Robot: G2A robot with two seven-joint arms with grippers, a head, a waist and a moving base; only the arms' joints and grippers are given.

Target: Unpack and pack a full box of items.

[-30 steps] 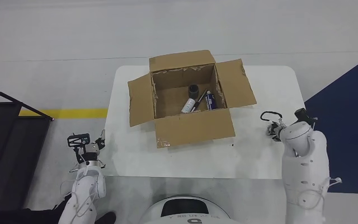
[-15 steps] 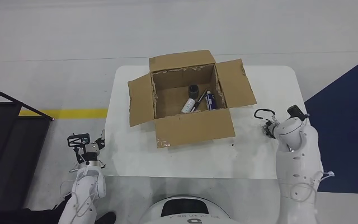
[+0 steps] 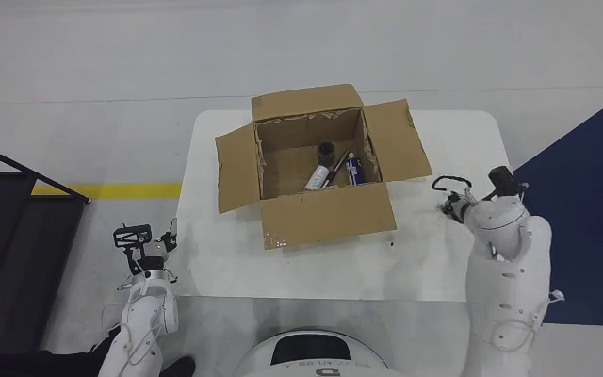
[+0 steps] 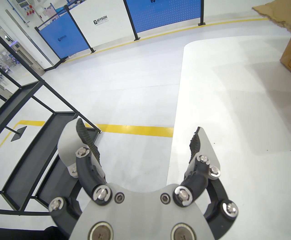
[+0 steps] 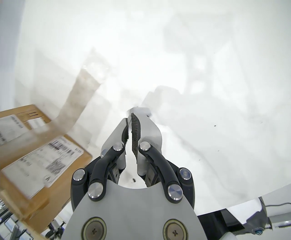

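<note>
A pale grey floor [image 3: 113, 66] crossed by a yellow line [image 3: 122, 190] surrounds a white table [image 3: 320, 269]. A black rack [image 3: 19, 245] stands to the left. An open cardboard box [image 3: 325, 219] sits at the table's far middle. The left gripper [image 4: 138, 127] hangs beside the table, spread wide and empty. The right gripper [image 5: 131, 118] is over the table, right of the box, closed on nothing. Small bottles [image 3: 317, 176] lie inside the box.

On the side of the brown cardboard box [image 5: 78, 167], white paper labels [image 5: 43, 163] with black barcodes and small print, blurred beyond reading, dark logo lettering on a white barrier panel [image 4: 101, 21], dark lettering on a blue barrier panel [image 4: 62, 38]
</note>
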